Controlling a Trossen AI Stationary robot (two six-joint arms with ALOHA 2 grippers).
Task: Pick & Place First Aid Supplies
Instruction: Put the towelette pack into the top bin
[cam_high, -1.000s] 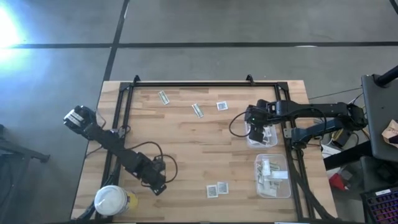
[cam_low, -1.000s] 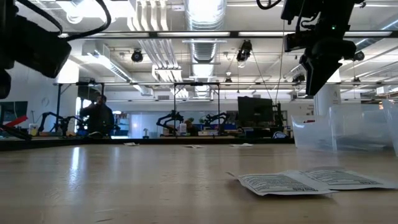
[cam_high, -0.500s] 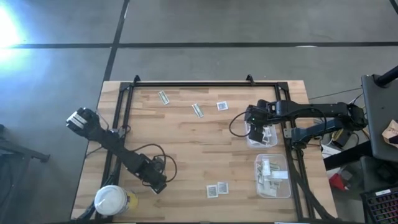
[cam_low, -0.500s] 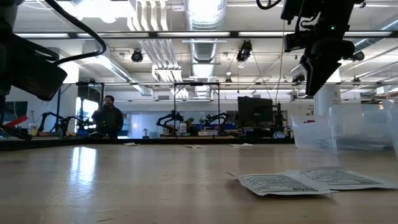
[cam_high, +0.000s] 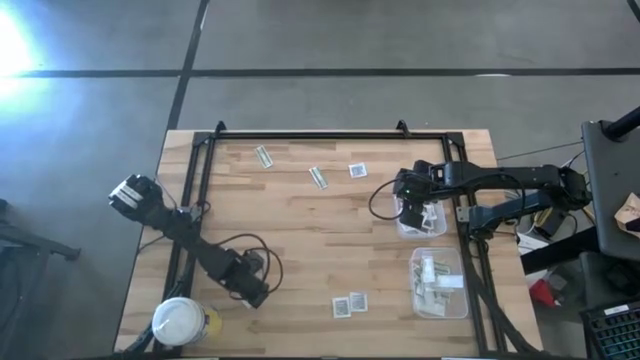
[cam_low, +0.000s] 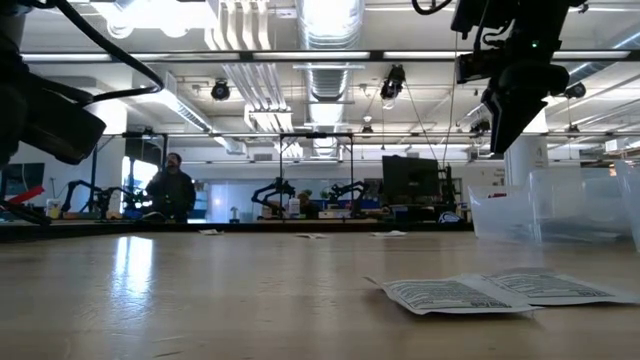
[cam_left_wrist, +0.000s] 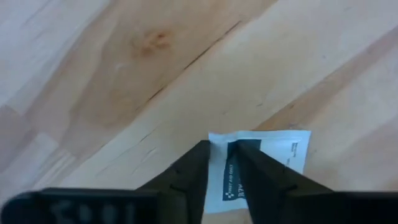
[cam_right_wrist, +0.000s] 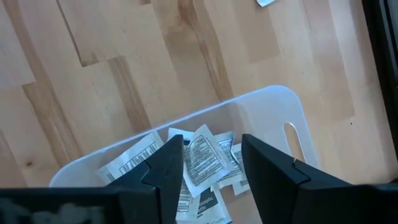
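Between left end effector (cam_left_wrist: 221, 165) fingers — white packet (cam_left_wrist: 264, 162), not yet pinched; right end effector (cam_right_wrist: 211, 158) spread above tub (cam_right_wrist: 273, 106).

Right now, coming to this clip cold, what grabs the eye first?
The right tool hangs open over the upper clear tub, which holds white square packets. At the table's front-left, the left tool is closing on a white packet by the round jar.
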